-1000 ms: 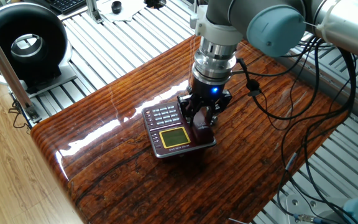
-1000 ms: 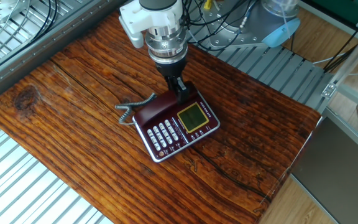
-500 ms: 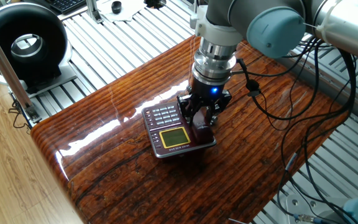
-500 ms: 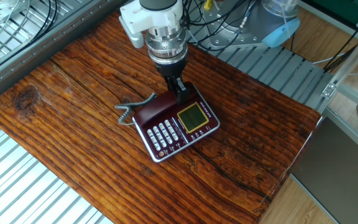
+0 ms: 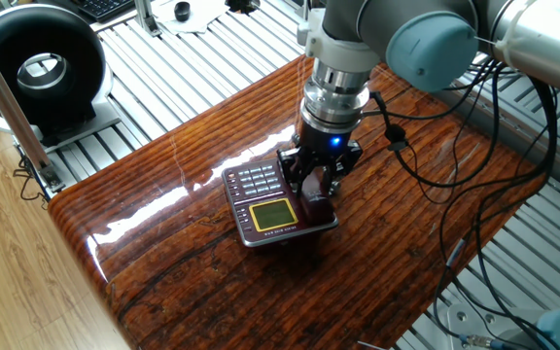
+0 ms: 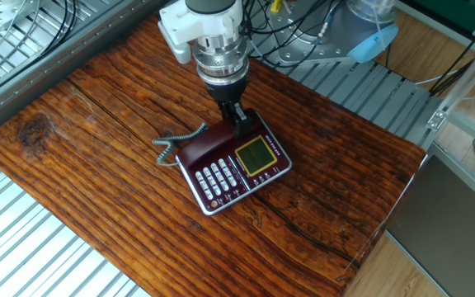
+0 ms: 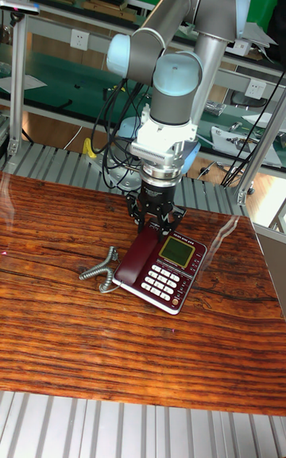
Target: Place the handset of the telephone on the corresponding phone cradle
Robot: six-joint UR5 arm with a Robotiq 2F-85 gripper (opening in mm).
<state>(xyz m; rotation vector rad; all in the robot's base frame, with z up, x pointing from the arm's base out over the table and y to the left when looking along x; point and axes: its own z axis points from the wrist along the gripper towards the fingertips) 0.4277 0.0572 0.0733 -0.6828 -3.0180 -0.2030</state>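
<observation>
The maroon telephone [image 5: 270, 212] [image 6: 250, 165] [image 7: 171, 271] sits mid-table, with its grey keypad and yellow-green screen facing up. The dark maroon handset [image 6: 207, 147] [image 7: 135, 255] lies flat along the side of the base and covers the phone cradle, which is hidden beneath it. Its grey coiled cord [image 6: 174, 144] [image 7: 97, 267] trails onto the wood. My gripper [image 5: 316, 187] [image 6: 239, 122] [image 7: 156, 227] points straight down over the handset's screen-side end. Its fingers straddle that end [image 5: 317, 201] and are about half open.
The wooden table [image 5: 163, 243] rests on slatted aluminium rails [image 5: 192, 58]. A black round device [image 5: 42, 68] stands past one corner. Black cables [image 5: 455, 175] hang from the arm over the table's far side. A green backdrop and shelving stand behind in the tall view.
</observation>
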